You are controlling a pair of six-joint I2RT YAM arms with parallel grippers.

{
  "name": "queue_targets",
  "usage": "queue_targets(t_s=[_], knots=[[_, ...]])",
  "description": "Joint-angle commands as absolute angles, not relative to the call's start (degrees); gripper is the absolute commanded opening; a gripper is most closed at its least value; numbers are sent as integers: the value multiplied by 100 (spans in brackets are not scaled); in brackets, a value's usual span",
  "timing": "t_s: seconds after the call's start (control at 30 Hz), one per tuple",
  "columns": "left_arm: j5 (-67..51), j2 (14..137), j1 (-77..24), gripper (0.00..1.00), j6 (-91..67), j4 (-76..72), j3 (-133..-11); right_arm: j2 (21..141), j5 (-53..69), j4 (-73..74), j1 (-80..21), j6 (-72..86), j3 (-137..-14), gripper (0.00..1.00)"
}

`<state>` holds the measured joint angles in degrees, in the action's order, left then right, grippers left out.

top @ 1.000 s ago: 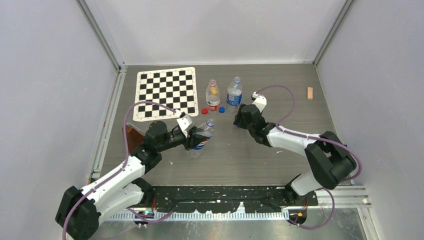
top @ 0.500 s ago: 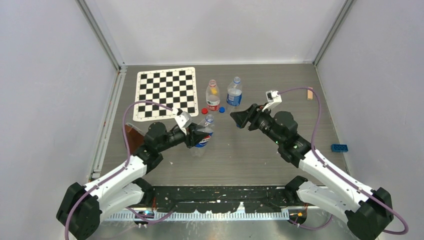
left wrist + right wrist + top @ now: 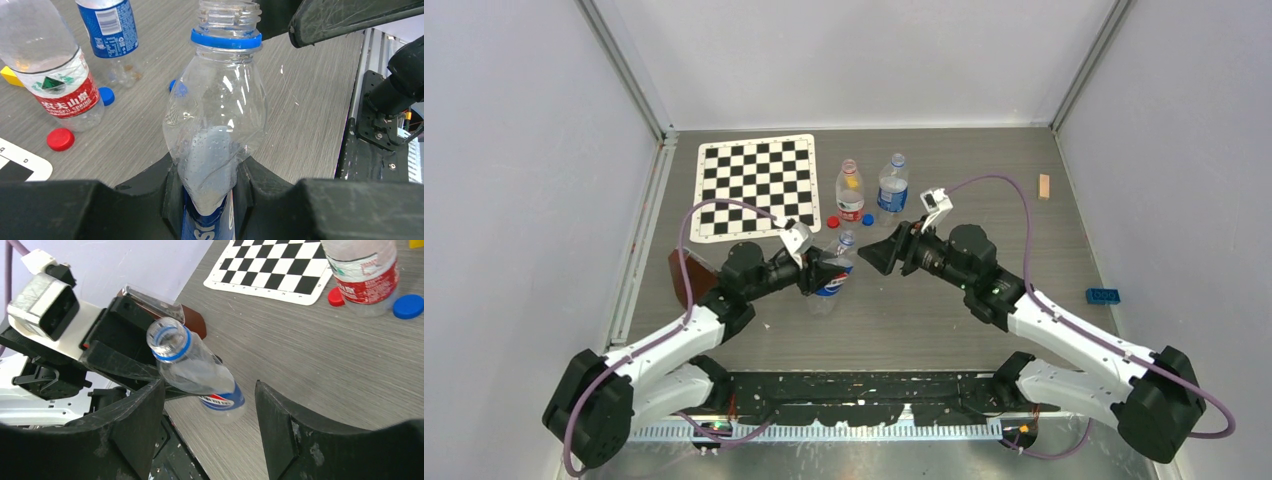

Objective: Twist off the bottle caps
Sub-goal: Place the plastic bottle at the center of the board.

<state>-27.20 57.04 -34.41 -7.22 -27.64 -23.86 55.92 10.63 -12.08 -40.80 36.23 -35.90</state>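
Left wrist: left gripper (image 3: 207, 177) clamps an uncapped bottle (image 3: 220, 110) (apparently empty); right gripper (image 3: 209, 388) gapes.

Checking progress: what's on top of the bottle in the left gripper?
No cap: the bottle has a bare threaded mouth above a blue ring. Its base shows below the left gripper.

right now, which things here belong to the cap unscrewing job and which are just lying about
job: held blue-label bottle, red-label bottle, standing blue-label bottle, red cap, blue cap
lying about: checkerboard, yellow block, blue brick, wooden block
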Motion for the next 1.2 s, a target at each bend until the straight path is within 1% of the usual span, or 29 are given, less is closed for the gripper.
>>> queue_targets(t_s=[0.0,0.23,0.3,0.33,0.37,0.4,0.43,0.47,0.5,0.53,0.57,0.63,0.67,0.7,0.83,0.97,1.03,1.17], knots=[[-2989,5884,-3428,16,-802,-3195,-2572,5830,1214,-1884,-4302,3550,-3929,72],[-3399,6253,-3428,17,-1023,-3317,-2758,6477,864,-2236,-4517,3590,-4138,71],[-3450,6320,-3431,18,-1091,-3329,-2791,6678,755,-2331,-4618,3566,-4196,66],[-3455,6336,-3434,18,-1110,-3331,-2794,6745,760,-2347,-4674,3532,-4216,53],[-3450,6343,-3435,19,-1122,-3343,-2788,6856,777,-2325,-4713,3471,-4275,47],[-3427,6339,-3435,19,-1125,-3366,-2762,6919,775,-2258,-4725,3412,-4295,37],[-3397,6324,-3435,21,-1121,-3379,-2737,6931,767,-2228,-4739,3372,-4330,31],[-3365,6300,-3436,24,-1110,-3388,-2714,6925,757,-2198,-4747,3288,-4336,20],[-3336,6286,-3433,32,-1100,-3384,-2689,6908,703,-2176,-4757,3244,-4340,16],[-3299,6270,-3436,42,-1085,-3383,-2663,6855,668,-2100,-4765,3144,-4352,11],[-3251,6256,-3436,52,-1071,-3384,-2644,6825,576,-2056,-4788,3071,-4360,9],[-3130,6237,-3432,67,-1043,-3361,-2599,6715,360,-1834,-4835,2825,-4409,6],[-3066,6228,-3427,96,-1015,-3321,-2589,6638,204,-1691,-4852,2644,-4453,6],[-2996,6190,-3435,99,-985,-3284,-2578,6597,111,-1619,-4880,2553,-4477,5],[-2553,6002,-3431,100,-923,-3093,-2521,6467,-675,-1411,-4895,1895,-4559,4],[-2007,5623,-3435,100,-870,-3069,-2308,6588,-1481,-1078,-4898,1426,-4826,3],[-1760,5451,-3430,100,-852,-3099,-2184,6675,-1983,-1229,-4900,1277,-4876,3],[-1432,5181,-3430,100,-782,-3056,-2046,6989,-2522,-1451,-4896,1001,-4964,3]])
